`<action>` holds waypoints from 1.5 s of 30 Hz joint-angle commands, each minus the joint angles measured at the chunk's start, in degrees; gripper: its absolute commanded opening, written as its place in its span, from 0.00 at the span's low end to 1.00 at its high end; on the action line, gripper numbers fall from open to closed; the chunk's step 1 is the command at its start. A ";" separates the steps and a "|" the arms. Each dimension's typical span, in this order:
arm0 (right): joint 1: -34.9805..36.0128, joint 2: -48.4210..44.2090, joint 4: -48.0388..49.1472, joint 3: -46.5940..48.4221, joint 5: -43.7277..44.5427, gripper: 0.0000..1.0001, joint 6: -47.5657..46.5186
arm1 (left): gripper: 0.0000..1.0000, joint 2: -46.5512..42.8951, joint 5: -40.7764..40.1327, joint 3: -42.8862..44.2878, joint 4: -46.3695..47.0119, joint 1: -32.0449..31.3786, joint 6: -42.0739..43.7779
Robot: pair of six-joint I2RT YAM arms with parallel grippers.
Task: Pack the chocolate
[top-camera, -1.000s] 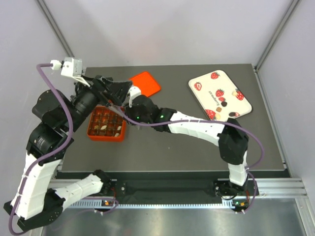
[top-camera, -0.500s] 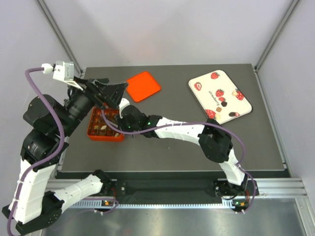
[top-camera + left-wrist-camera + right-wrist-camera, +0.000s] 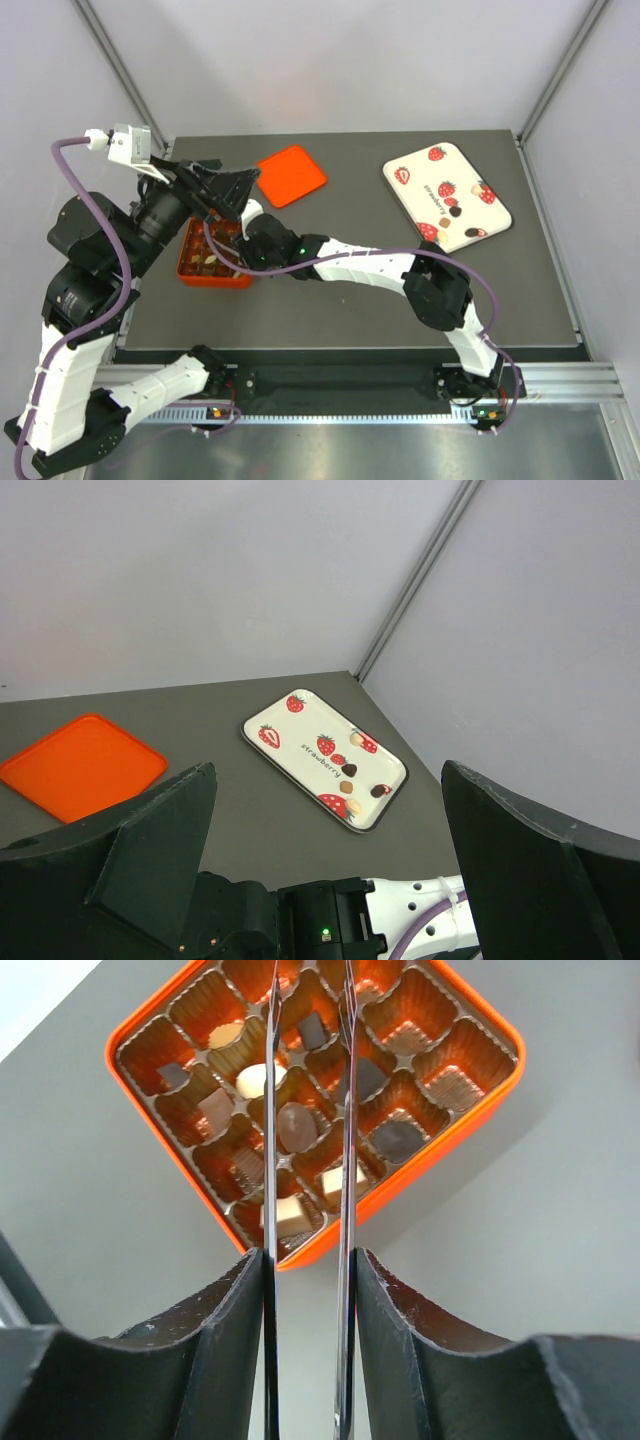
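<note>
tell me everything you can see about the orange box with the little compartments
The orange box is a square, glossy plastic tray with rounded corners and a shiny brown-gold insert of ribbed square cells. Many hold chocolates, dark brown, tan or cream; some are empty. It lies flat and open-topped on the left of the dark table. The right gripper hangs over its middle, thin jaws slightly apart; contact cannot be told.
</note>
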 commanded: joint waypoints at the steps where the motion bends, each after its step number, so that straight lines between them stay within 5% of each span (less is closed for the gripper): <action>1: 1.21 -2.68 2.39 3.54 2.42 0.39 -2.14 | 0.99 0.15 -0.10 1.01 1.13 0.15 -0.22; 13: -2.03 -22.01 6.69 -16.81 15.60 0.36 -6.37 | 0.99 0.24 -1.06 -1.26 1.30 0.15 -0.31; 24: -24.17 -48.81 -11.01 -36.97 20.18 0.38 3.83 | 0.99 0.51 -1.07 -6.98 3.23 0.15 -1.01; 31: -38.24 -52.69 -31.52 -36.09 23.62 0.40 7.87 | 0.99 0.42 -0.63 -8.30 4.11 0.15 -1.62; 38: -50.80 -57.97 -33.29 -41.98 16.85 0.41 8.14 | 0.99 0.42 0.69 -9.27 4.99 0.15 -2.33; 45: -52.93 -57.89 -28.22 -44.10 15.88 0.42 4.98 | 0.99 0.07 0.52 -9.01 5.08 0.15 -2.06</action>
